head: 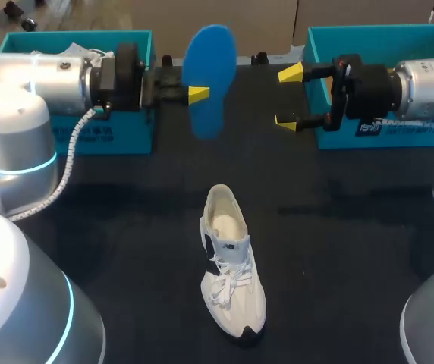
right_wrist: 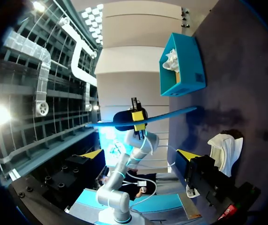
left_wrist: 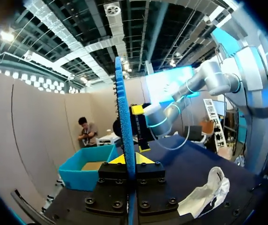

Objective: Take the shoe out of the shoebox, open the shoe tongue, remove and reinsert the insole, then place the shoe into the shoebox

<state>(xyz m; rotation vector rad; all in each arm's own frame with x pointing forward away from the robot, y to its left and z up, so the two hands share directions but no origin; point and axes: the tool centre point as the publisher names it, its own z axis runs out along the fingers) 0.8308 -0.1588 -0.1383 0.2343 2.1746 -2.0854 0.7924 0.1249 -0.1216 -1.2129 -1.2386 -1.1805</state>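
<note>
1. Head view: the left hand [head: 200, 94] comes in from the left and grips the blue insole [head: 209, 80], which is raised above the tabletop [head: 126, 227] with its broad face toward the camera; one yellow fingertip shows in front of the insole and the other is hidden behind it; the right hand [head: 287, 97] comes in from the right, just beside the insole and apart from it, its two fingers spread and gripping nothing; the white shoe [head: 232, 262] stands on its sole in the middle of the tabletop, outside both boxes, toe toward the robot; the left box [head: 80, 129] and the right box [head: 376, 129], both teal, stand at the far edge behind the arms.

2. Left wrist view: the insole [left_wrist: 124, 117] stands edge-on and upright between the left hand's [left_wrist: 129, 159] fingers, both pressed against it; the right hand [left_wrist: 140, 127] is ahead, beyond the insole; the right box [left_wrist: 89, 166] stands open to one side of the fingers, the shoe [left_wrist: 206, 190] lies on the tabletop to the other side.

3. Right wrist view: the right hand [right_wrist: 141, 154] has its fingers wide apart with nothing between them; ahead, the left hand [right_wrist: 137, 117] holds the insole [right_wrist: 171, 112], seen edge-on; beyond it the left box [right_wrist: 183, 77] holds crumpled white paper [right_wrist: 171, 60]; the shoe [right_wrist: 225, 147] rests on the tabletop beside the right hand.
</note>
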